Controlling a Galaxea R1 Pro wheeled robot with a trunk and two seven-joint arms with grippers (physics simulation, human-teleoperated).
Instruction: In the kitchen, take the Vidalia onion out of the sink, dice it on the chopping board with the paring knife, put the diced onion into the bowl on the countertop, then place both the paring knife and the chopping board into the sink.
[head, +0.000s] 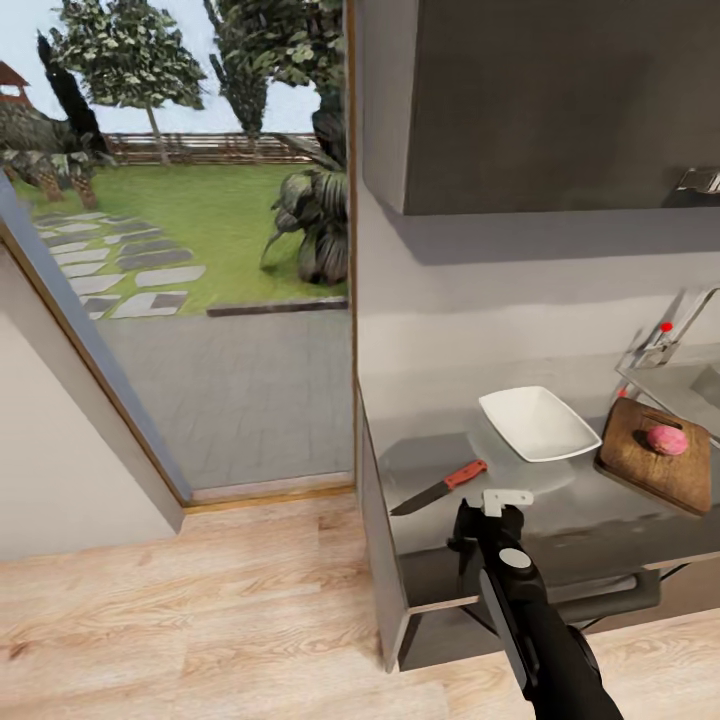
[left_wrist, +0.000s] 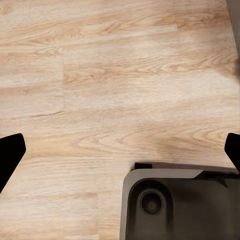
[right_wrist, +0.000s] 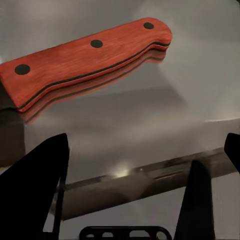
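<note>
Paring knife (right_wrist: 90, 52): red handle with 3 black rivets, dark blade. Bowl (head: 538, 422): white. Chopping board (head: 655, 455): brown, visible grain. Onion (head: 667, 439): pink. Countertop (head: 450, 455): grey, glossy. Floor (left_wrist: 115, 85): light wood planks. Tap lever (head: 666, 327): red-tipped

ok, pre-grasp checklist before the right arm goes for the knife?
1. Right gripper open: ok, fingers spread in the wrist view.
2. Paring knife free to pick: ok, lying flat on the countertop, nothing on it.
3. Gripper lined up on the red handle: not ok, handle sits ahead of the fingertips, not between them.
4. Onion staged: ok, on the chopping board, apart from the knife.
5. Bowl out of the approach: ok, behind the knife, not touching it.
6. Left gripper out of the way: ok, open over the wood floor.
</note>
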